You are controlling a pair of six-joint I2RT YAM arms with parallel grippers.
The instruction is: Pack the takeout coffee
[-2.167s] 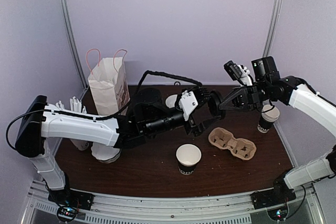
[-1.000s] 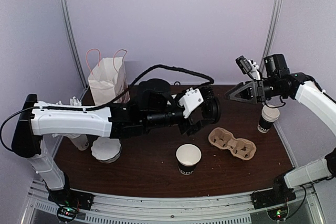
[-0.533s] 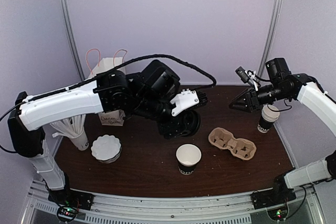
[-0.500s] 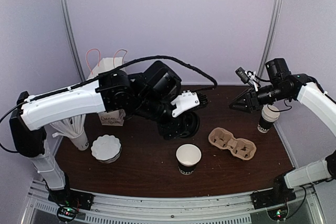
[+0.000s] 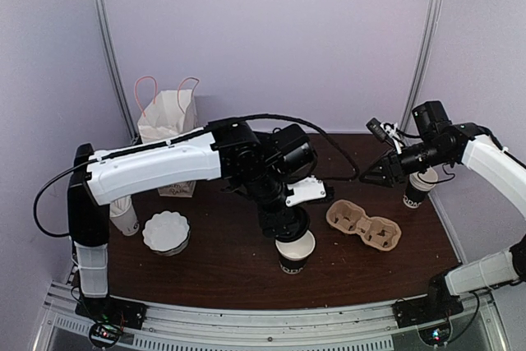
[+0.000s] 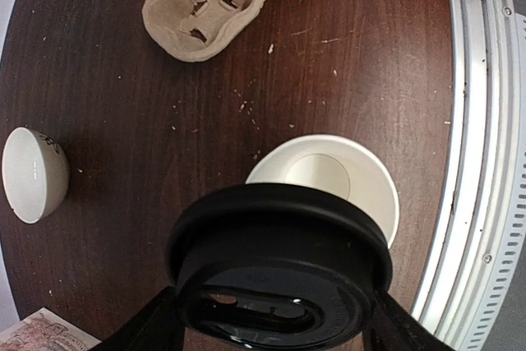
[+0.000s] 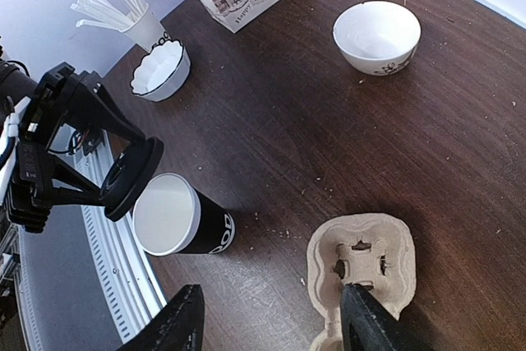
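No lidded cup shows. My left gripper (image 5: 283,221) is shut on a round black plastic lid (image 6: 279,265) and holds it just above a lidless black paper cup with a white rim (image 5: 294,249) near the table's front. In the left wrist view the lid overlaps the near part of the cup's open mouth (image 6: 333,177). My right gripper (image 5: 383,176) is open and empty, in the air at the right, above and beyond the brown pulp carrier (image 5: 363,224). A second lidless black cup (image 5: 419,187) stands at the far right, behind that gripper.
A white paper bag (image 5: 168,131) stands at the back left. A cup of straws (image 5: 124,216) and a scalloped white dish (image 5: 166,232) are at the front left. A white bowl (image 7: 376,35) sits mid-table behind the left arm. The table's front edge rail (image 6: 485,162) is close to the cup.
My left arm has moved a little left and toward the front from mid-table and lowered over the front cup. My right gripper has dropped slightly and drawn back to the right.
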